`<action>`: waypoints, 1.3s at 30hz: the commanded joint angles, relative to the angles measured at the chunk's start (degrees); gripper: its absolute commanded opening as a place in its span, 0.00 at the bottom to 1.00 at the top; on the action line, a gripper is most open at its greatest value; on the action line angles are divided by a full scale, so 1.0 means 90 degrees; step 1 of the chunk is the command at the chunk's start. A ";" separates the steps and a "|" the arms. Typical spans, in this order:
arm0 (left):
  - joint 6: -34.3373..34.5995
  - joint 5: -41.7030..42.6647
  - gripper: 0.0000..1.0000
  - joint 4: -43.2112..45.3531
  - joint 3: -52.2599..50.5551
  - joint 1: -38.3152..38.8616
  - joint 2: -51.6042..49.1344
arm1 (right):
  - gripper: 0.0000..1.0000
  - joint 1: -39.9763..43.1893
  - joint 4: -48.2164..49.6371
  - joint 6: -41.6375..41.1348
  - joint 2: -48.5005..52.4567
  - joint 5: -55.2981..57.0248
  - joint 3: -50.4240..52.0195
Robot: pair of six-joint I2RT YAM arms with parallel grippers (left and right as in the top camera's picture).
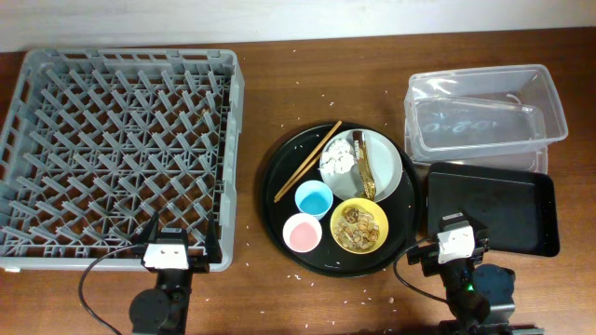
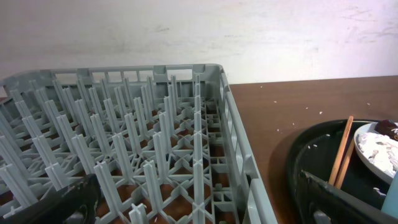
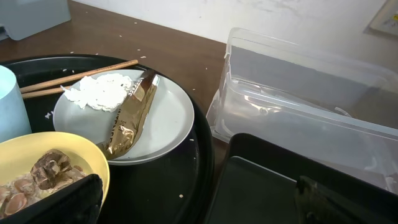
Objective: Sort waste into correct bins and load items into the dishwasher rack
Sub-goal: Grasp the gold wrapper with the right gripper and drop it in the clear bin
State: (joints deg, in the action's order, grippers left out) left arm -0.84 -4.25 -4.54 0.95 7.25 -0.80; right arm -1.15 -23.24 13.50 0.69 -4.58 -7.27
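The grey dishwasher rack (image 1: 121,149) fills the left of the table and is empty. A round black tray (image 1: 279,200) holds a pale plate (image 1: 389,167) with a gold-brown wrapper (image 1: 364,167) and a white scrap (image 1: 340,158), chopsticks (image 1: 307,162), a blue cup (image 1: 313,198), a pink cup (image 1: 303,233) and a yellow bowl (image 1: 359,226) of brown food bits. The clear tub (image 1: 484,112) and the shallow black tray (image 1: 491,207) sit at the right. My left gripper (image 2: 199,202) is open over the rack's near right corner. My right gripper (image 3: 199,199) is open between the bowl and the black tray.
White crumbs are scattered on the brown table around the round tray. A pale wall runs along the far edge. In the right wrist view the plate (image 3: 168,121), the wrapper (image 3: 132,115) and the tub (image 3: 311,106) lie just ahead.
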 commanded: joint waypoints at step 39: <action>0.0015 0.0396 0.99 0.0301 -0.0046 -0.0032 0.0044 | 0.98 0.0046 0.0219 -0.0049 -0.0044 -0.0670 0.0046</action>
State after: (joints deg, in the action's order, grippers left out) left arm -0.84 -2.83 -4.14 0.95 7.25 -0.80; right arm -1.15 -22.90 13.50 0.69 -5.61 -7.27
